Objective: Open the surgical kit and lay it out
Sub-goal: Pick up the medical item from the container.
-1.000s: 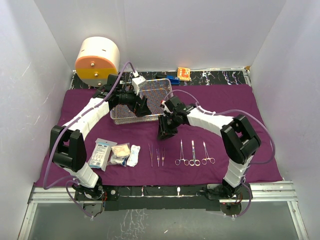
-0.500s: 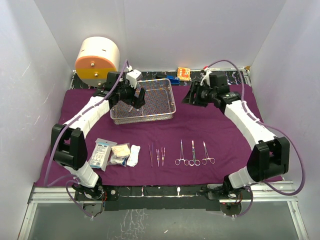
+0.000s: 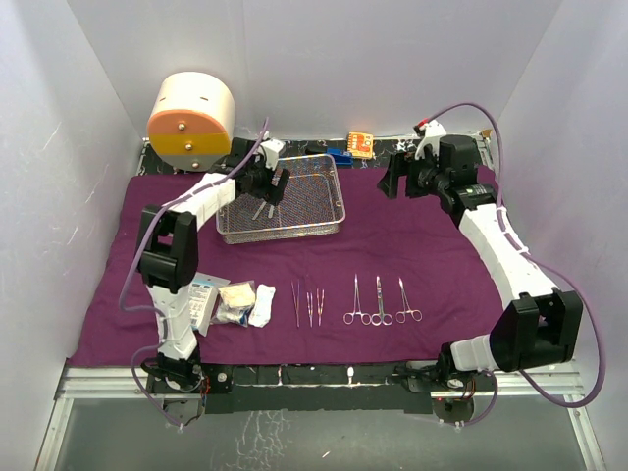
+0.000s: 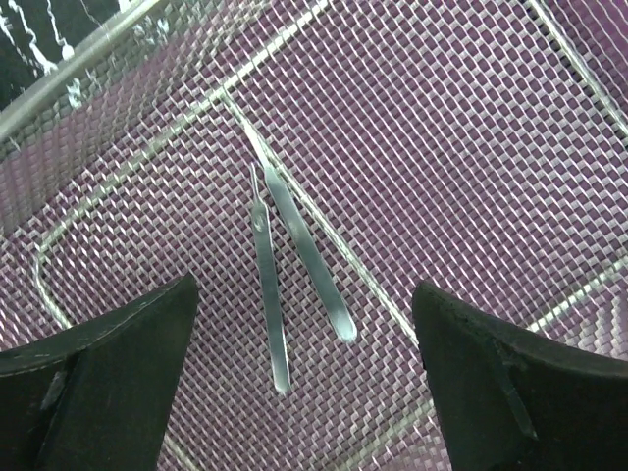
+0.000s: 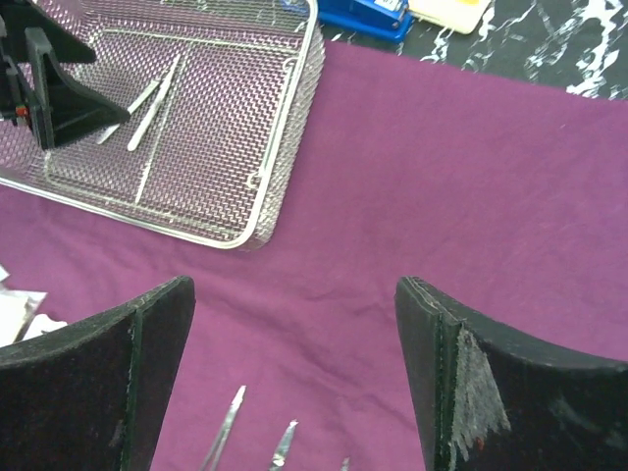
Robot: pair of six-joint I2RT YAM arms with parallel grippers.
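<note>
While wide, left gripper (image 4: 301,290) over scalpels (image 4: 268,285) in tray (image 4: 471,147); right gripper (image 5: 294,294) wide too.

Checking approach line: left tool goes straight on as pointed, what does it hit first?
Likely the two slim steel instruments on the mesh tray floor, centred under the open left tool; depth unclear.

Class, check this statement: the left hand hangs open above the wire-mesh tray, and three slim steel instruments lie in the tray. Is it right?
Not quite. Only two slim steel instruments lie in the wire-mesh tray, not three; the left wrist view shows the pair side by side. The left hand does hang open above the tray.
</note>
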